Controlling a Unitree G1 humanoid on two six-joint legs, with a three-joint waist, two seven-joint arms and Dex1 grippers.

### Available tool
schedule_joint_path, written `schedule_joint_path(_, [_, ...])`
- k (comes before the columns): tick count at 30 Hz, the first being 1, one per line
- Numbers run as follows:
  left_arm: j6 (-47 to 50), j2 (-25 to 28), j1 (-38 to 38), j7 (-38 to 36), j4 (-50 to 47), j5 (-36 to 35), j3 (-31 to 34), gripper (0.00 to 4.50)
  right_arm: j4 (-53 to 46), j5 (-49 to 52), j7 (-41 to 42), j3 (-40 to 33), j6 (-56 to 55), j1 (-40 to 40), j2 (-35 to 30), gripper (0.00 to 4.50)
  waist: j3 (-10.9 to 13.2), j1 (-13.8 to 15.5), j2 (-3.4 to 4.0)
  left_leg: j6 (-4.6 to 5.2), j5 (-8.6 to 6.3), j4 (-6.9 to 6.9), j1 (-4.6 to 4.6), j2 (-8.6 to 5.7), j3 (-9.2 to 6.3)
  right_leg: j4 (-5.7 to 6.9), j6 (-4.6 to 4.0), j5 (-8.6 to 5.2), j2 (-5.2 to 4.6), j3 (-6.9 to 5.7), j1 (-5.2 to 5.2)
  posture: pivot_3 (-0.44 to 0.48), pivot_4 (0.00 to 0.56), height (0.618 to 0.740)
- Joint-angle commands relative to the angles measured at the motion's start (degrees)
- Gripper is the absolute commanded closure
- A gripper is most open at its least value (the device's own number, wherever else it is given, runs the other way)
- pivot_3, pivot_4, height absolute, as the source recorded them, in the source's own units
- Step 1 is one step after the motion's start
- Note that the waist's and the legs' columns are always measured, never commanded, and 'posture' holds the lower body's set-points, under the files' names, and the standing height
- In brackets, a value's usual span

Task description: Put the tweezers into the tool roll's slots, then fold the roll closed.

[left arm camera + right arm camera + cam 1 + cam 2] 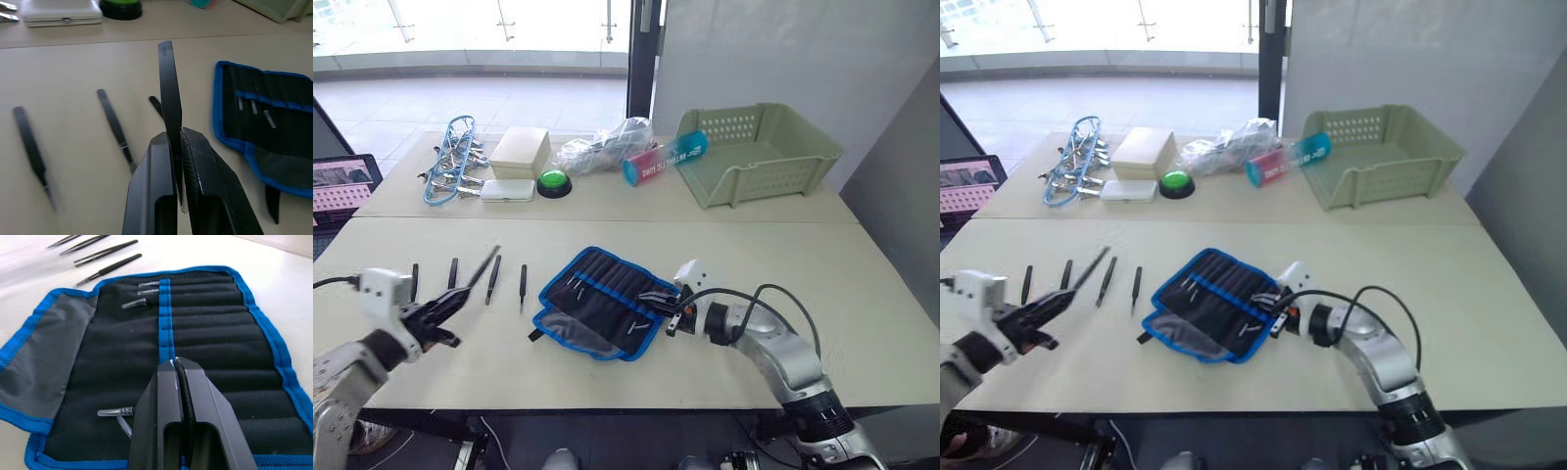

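Tweezers [169, 83], one pair, stood clamped in the left gripper [440, 311], whose fingers were closed on its lower end, long axis pointing up and away. To its right lay the open tool roll [600, 300], slots [220, 328] exposed; the right gripper [658, 302], jaws together, hovered over its right end. Four more tweezers [493, 278] lay beyond on the table [705, 245].

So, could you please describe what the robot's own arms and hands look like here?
Both arms are silver-grey metal with black joint sections. Each carries a white boxy module at the wrist and ends in two black, tapered fingers. A black cable loops over the forearm behind the right hand, and another trails from the wrist of the left hand. No markings are legible.
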Motion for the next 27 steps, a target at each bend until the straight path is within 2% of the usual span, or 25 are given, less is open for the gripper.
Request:
schedule_joint_path(1, [8.5, 2.8, -2.4, 0.8, -6.8, -4.7, -4.0, 4.50, 3.8, -2.0, 0.1, -0.9, -3.6, -2.1, 0.6, 4.47, 0.0, -0.6, 0.00, 0.00, 0.00, 0.00, 0.00, 0.00, 0.00, 0.00, 0.00, 0.00, 0.00, 0.01, 0.00, 0.000, 0.150, 0.722])
schedule_joint_path(5, [19.1, 5.4, -6.0, 3.9, -12.0, -10.0, -8.3, 4.50, 7.0, -3.4, 0.4, -0.8, -3.7, -2.0, 0.6, 4.47, 0.0, -0.8, 0.02, 0.00, 0.00, -0.04, 0.02, 0.02, 0.00, 0.00, 0.00, 0.00, 0.03, 0.01, -0.02, 0.000, 0.150, 0.722])
schedule_joint_path(8, [23.2, 4.9, -8.7, 6.4, -14.5, -12.1, -11.2, 4.50, 7.7, -3.7, 1.4, -0.9, -4.8, -0.3, 0.3, 4.47, 0.0, -0.6, 0.02, 0.00, 0.00, -0.01, 0.01, 0.00, 0.00, -0.02, 0.00, 0.00, 0.02, 0.03, 0.01, 0.000, 0.150, 0.722])
schedule_joint_path(13, [34.1, 3.9, -15.1, 14.1, -12.8, -14.8, -12.7, 4.50, 8.5, -5.4, 0.7, -0.2, -4.6, 0.7, 0.6, 4.47, 0.0, -0.6, 0.02, 0.00, 0.00, 0.00, 0.04, 0.00, 0.00, -0.01, 0.00, 0.00, 0.03, 0.03, 0.03, 0.000, 0.150, 0.722])
schedule_joint_path(17, [43.0, 4.9, -20.0, 17.7, -12.1, -13.9, -14.7, 4.50, 7.8, -6.2, -0.1, 0.5, -3.8, 0.5, 1.8, 4.47, 0.0, -0.8, 0.00, 0.00, 0.00, 0.04, 0.08, 0.00, -0.03, 0.01, 0.00, 0.00, 0.03, 0.04, 0.09, 0.000, 0.150, 0.722])
schedule_joint_path(22, [46.0, 4.9, -23.2, 17.5, -10.8, -11.8, -17.2, 4.50, 6.8, -7.1, -1.0, 1.3, -2.9, 0.7, 3.3, 4.47, 0.0, -0.8, 0.00, -0.01, 0.01, 0.03, 0.10, 0.01, -0.03, 0.02, -0.01, 0.00, 0.04, 0.05, 0.09, 0.000, 0.150, 0.722])
schedule_joint_path(27, [44.8, 4.9, -24.7, 16.1, -9.4, -8.7, -20.4, 4.50, 6.1, -8.1, -1.5, 2.4, -1.6, 1.3, 3.6, 4.47, 0.0, -0.7, 0.00, -0.02, 0.01, 0.03, 0.10, 0.01, -0.03, 0.01, -0.01, 0.00, 0.04, 0.05, 0.10, 0.000, 0.150, 0.722])
